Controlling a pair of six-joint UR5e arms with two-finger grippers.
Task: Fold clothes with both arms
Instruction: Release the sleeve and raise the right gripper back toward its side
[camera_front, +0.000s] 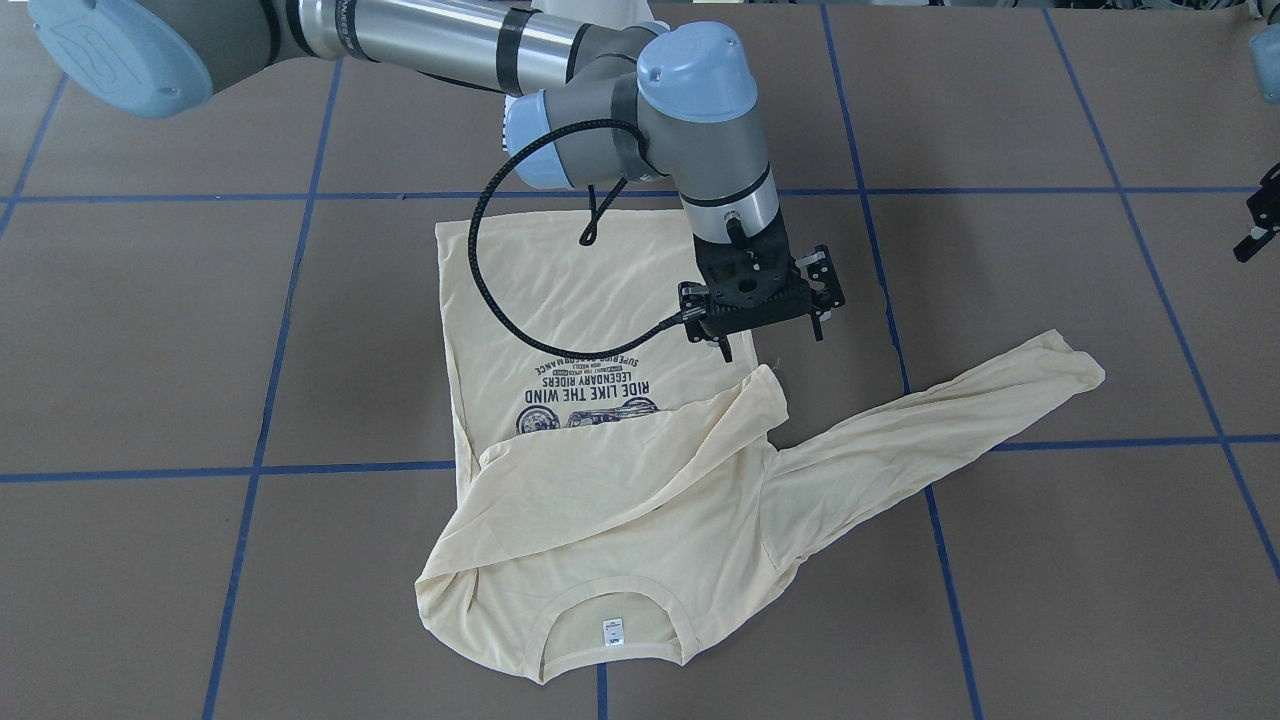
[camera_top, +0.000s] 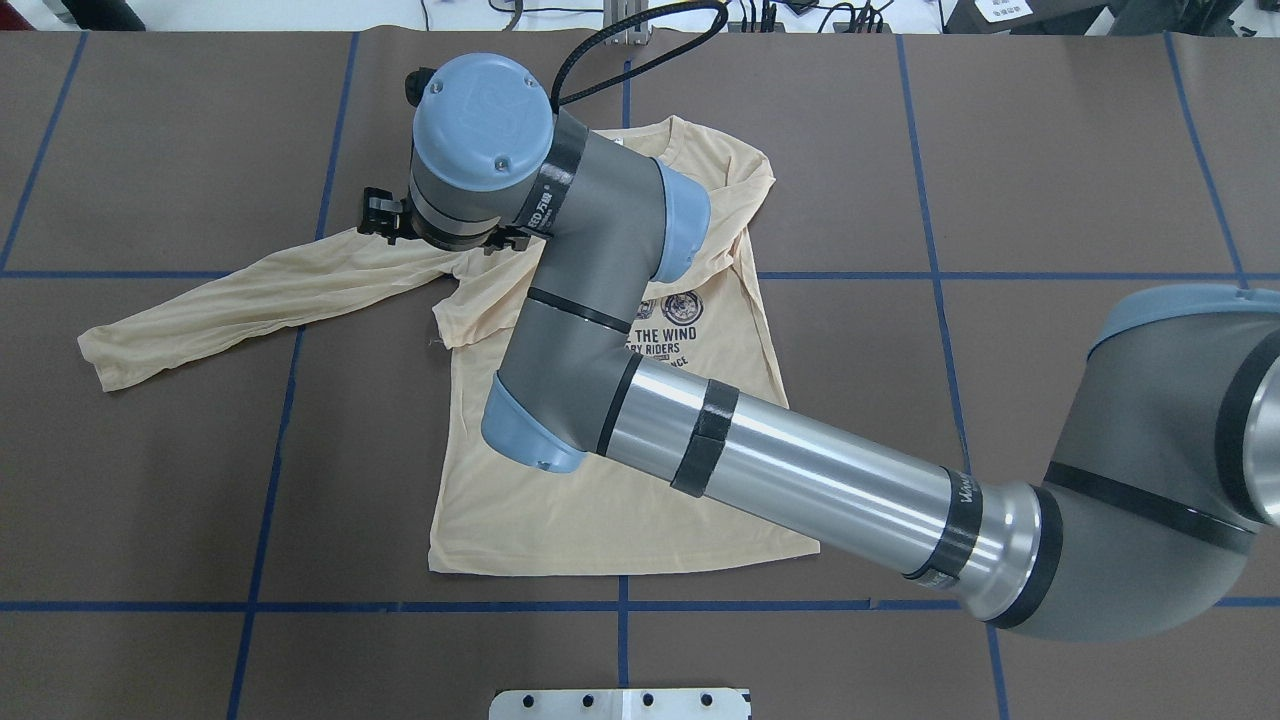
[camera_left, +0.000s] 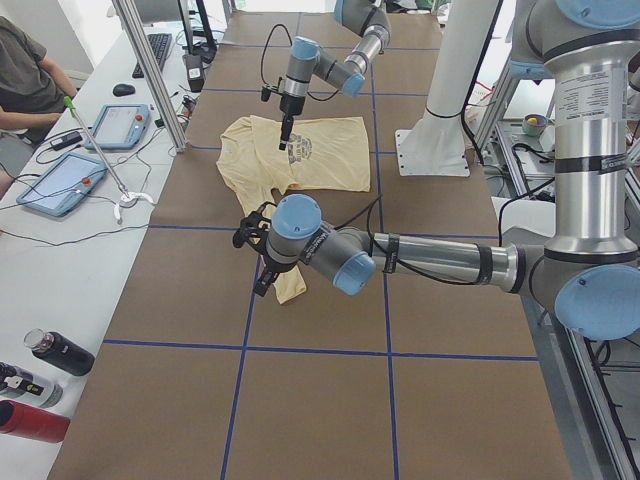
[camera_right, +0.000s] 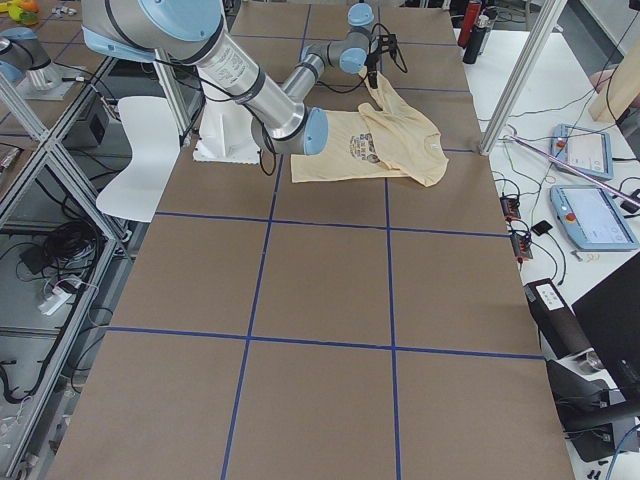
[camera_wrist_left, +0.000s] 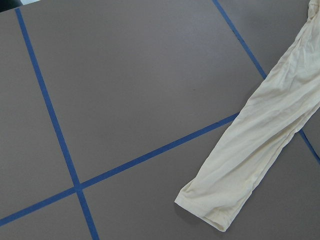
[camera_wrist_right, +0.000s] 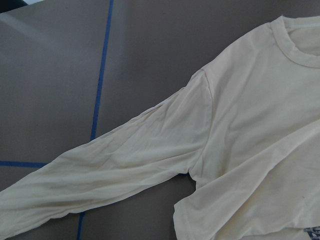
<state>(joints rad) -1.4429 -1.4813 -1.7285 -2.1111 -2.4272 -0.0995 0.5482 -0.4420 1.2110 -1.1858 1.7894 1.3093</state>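
Shirt sleeve (camera_front: 930, 430): points leftward, cuff (camera_front: 1075, 372) nearest left gripper (camera_front: 1262, 215), which is open and empty.
Right gripper (camera_front: 770, 337): spread, empty, at its shoulder end.

In the front view we look back across the counter (camera_front: 1000, 100), steeply down, with the shirt (camera_front: 600, 500) by the right fingers (camera_front: 725, 345). Overhead we look the opposite way from behind, sharing that shirt. Two end views look along the counter from afar. Our wrist views sit close: the right on cloth by those fingers, the left on the cuff (camera_wrist_left: 215, 210), far from them.
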